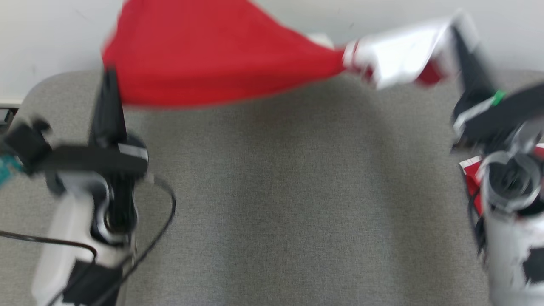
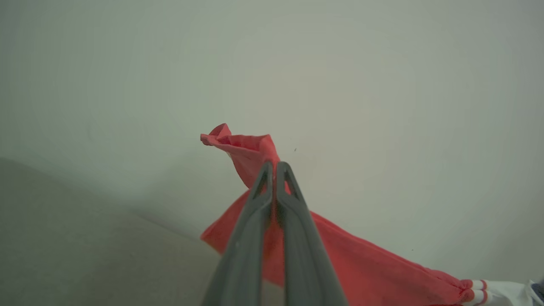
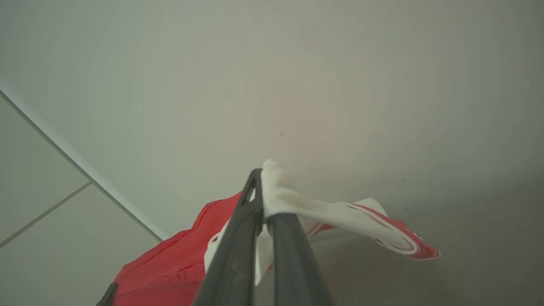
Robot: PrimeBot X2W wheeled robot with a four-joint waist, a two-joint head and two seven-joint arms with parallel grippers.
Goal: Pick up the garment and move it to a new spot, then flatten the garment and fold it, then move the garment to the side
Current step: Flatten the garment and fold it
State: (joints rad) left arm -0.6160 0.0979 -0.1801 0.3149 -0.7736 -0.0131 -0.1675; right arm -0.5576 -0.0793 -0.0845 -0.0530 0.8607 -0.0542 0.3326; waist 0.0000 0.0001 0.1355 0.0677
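Over grey weave (image 1: 272, 212), taut red garment (image 1: 204, 55).

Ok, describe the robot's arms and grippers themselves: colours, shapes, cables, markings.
The left gripper and right gripper: two long dark-grey tapering fingers each, slotted near the tips. White forearms, black wrist brackets. A black cable loops by the left arm; a green mark on the right wrist.

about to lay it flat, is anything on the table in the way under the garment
Nothing visible does. The garment hangs stretched between the left gripper and right gripper, both shut on it, over open grey table. A red and white thing lies at the table's right edge, not under the garment.
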